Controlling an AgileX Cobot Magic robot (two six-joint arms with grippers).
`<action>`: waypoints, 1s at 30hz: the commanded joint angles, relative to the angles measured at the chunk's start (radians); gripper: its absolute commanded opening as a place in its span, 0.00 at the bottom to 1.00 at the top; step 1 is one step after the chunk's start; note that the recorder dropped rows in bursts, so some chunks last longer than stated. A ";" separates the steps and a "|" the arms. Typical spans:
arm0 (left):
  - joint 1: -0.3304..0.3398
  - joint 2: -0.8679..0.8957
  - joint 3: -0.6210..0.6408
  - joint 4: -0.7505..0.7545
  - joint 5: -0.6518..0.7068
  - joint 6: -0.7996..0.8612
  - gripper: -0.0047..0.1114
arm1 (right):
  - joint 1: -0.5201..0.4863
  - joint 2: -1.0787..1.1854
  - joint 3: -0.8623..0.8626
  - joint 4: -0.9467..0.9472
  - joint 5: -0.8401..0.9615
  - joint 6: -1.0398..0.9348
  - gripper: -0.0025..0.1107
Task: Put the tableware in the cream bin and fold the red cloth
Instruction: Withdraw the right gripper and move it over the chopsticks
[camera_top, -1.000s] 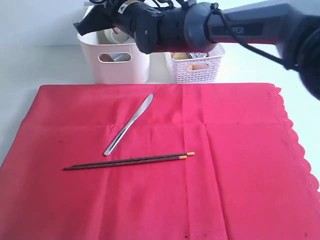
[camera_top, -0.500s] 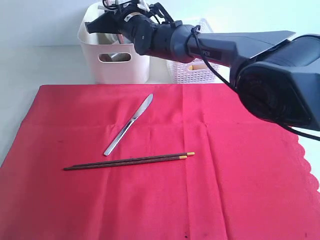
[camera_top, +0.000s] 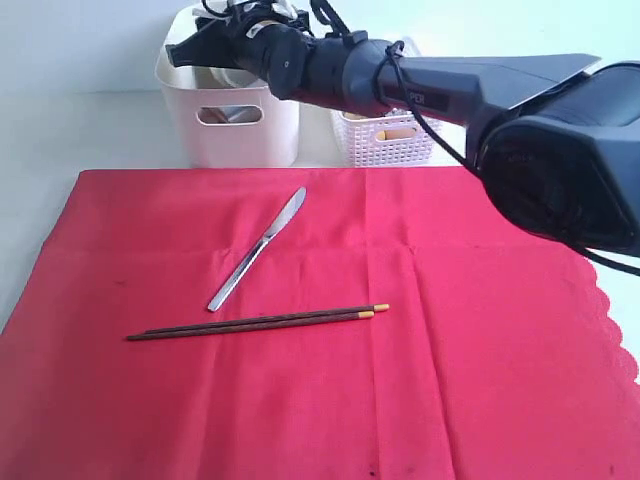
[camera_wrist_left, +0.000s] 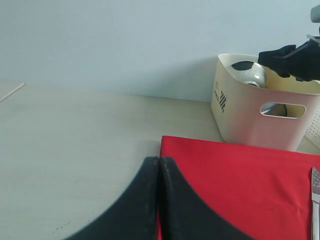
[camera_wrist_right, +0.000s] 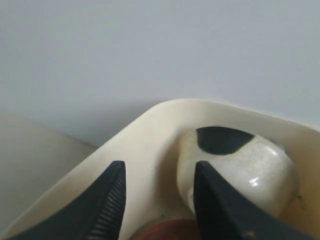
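Red cloth (camera_top: 470, 350) spread flat across lower two thirds of exterior view, scalloped edge at right, faint creases down the centre. Silver table knife (camera_top: 258, 250) lying diagonally on cloth, left of centre, blade toward upper right. Dark chopsticks (camera_top: 255, 323) just below it, near horizontal, side by side, yellow tips pointing right; apart from the knife.

Cream bin (camera_top: 230, 135) upright at upper left, past the cloth's far edge. White lattice basket (camera_top: 390, 140) just beside it on the right.

Right gripper (camera_top: 180, 52) reaching from upper right across to the bin, poised over its open top. Fingers (camera_wrist_right: 112, 200) spread apart, nothing clamped at the tips. Pale bowl (camera_wrist_right: 235, 170) tipped on its side inside the bin, beyond the fingers. Brown rounded shape low between the fingers; contact impossible to tell.

Left gripper (camera_wrist_left: 159, 165) at lower centre of left wrist view, fingers pressed together, empty, above the cloth's corner and bare table (camera_wrist_left: 75, 140).
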 joint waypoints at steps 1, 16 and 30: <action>0.001 -0.007 0.000 -0.006 -0.003 0.001 0.06 | -0.005 -0.097 -0.009 -0.023 0.196 -0.012 0.40; 0.001 -0.007 0.000 -0.006 -0.003 0.001 0.06 | -0.005 -0.458 0.000 -0.302 0.935 -0.074 0.34; 0.001 -0.007 0.000 -0.006 -0.003 0.001 0.06 | 0.002 -0.709 0.262 -0.247 1.152 -0.183 0.02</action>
